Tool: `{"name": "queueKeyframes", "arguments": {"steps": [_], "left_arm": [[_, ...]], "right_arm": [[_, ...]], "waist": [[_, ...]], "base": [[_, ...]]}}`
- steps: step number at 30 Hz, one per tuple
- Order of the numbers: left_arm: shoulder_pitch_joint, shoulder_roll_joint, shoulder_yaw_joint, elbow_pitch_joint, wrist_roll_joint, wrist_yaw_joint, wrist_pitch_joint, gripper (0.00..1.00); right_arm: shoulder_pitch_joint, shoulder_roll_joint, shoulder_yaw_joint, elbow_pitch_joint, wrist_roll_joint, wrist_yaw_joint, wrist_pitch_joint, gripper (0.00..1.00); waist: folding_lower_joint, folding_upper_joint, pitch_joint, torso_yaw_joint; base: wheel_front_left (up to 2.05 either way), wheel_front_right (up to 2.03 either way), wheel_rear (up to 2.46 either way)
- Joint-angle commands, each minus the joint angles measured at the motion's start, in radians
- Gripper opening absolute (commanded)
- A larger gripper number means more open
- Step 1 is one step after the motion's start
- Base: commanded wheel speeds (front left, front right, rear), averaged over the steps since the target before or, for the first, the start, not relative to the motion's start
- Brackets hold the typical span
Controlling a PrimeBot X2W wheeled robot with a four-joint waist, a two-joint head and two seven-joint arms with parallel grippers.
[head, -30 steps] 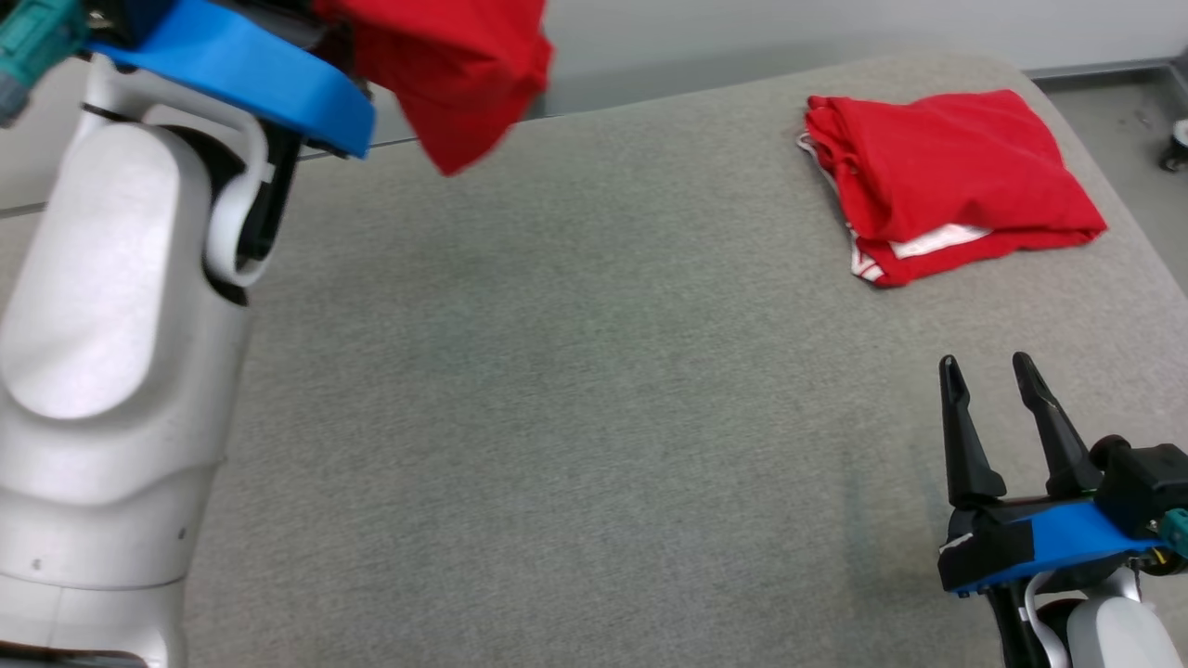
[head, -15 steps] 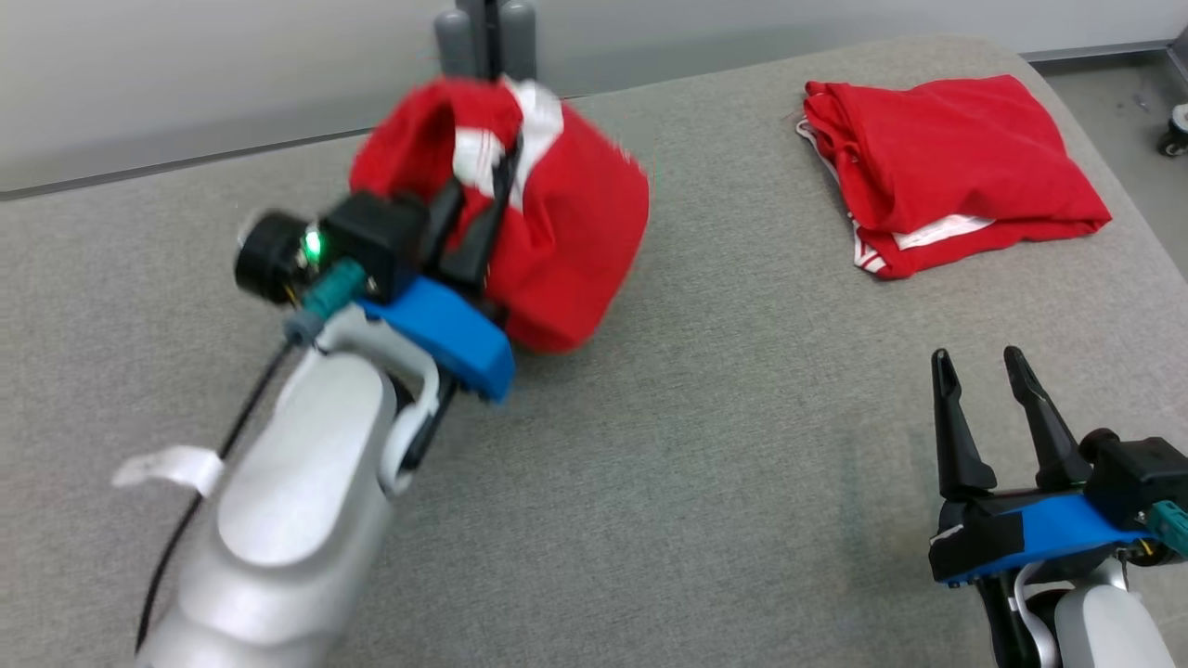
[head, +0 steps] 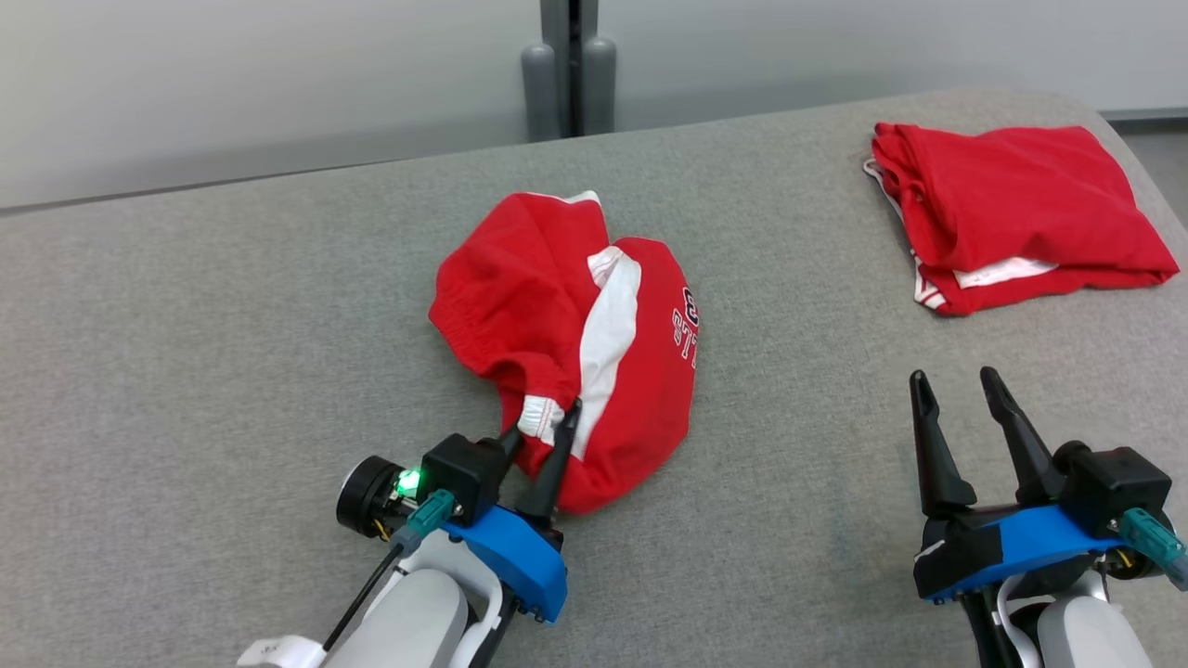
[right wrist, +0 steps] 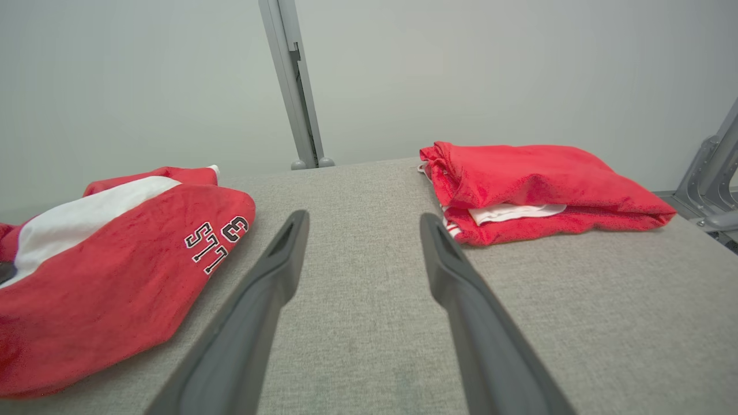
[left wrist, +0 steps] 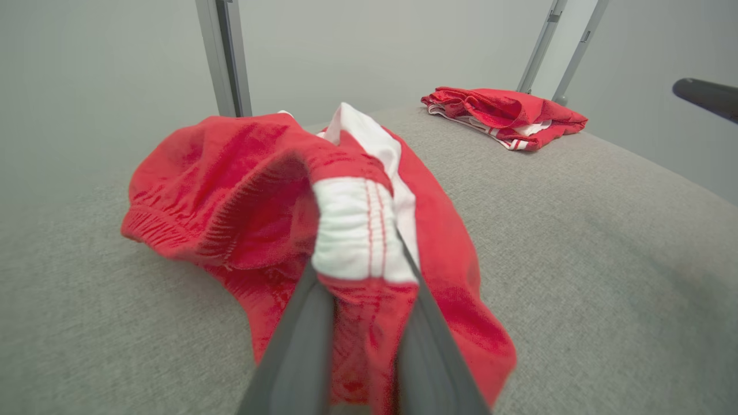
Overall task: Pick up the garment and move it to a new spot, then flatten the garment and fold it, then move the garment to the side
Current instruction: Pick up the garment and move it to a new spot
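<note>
Here, the left end effector (head: 540,422) is clamped on the white elastic waistband of the crumpled red garment (head: 520,297), which lies bunched near the middle of the grey, fabric-covered bench (head: 232,325). The right end effector (head: 956,394), fingers apart and empty, is near the front right edge. Flattening would likely go best with a second grip on the waistband, drawing the limp jersey taut. A folded red garment (head: 1012,204) sits at the far right corner.
</note>
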State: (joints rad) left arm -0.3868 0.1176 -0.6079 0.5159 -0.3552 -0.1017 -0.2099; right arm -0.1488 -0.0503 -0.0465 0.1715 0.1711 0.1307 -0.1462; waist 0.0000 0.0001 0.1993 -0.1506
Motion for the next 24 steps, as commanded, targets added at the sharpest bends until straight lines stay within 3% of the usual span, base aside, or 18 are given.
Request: {"name": "queueKeyframes", "arguments": {"steps": [1, 8, 17, 24], "left_arm": [[0.016, -0.008, 0.004, -0.006, -0.004, 0.016, -0.018, 1.00], [0.061, 0.011, 0.052, -0.071, -0.007, 0.062, -0.050, 1.00], [0.159, 0.080, 0.209, -0.211, -0.029, 0.136, -0.055, 1.00], [0.238, 0.121, 0.304, -0.266, -0.028, 0.161, -0.056, 1.00]], "right_arm": [[0.011, -0.001, 0.001, 0.005, 0.000, 0.000, 0.002, 1.00], [0.037, 0.000, 0.001, 0.011, -0.005, 0.000, 0.010, 1.00], [0.070, 0.000, 0.000, 0.003, -0.005, 0.000, 0.025, 1.00], [0.090, -0.001, -0.006, -0.003, -0.006, 0.000, 0.029, 1.00]], "waist": [[0.0000, -0.0001, -0.013, 0.012], [0.0000, -0.0001, -0.066, 0.053], [0.0000, -0.0001, -0.123, 0.109], [0.0000, -0.0001, -0.158, 0.145]], "base": [[0.00, 0.00, 0.00], [0.00, 0.00, 0.00], [0.00, 0.00, 0.00], [0.00, 0.00, 0.00]]}}
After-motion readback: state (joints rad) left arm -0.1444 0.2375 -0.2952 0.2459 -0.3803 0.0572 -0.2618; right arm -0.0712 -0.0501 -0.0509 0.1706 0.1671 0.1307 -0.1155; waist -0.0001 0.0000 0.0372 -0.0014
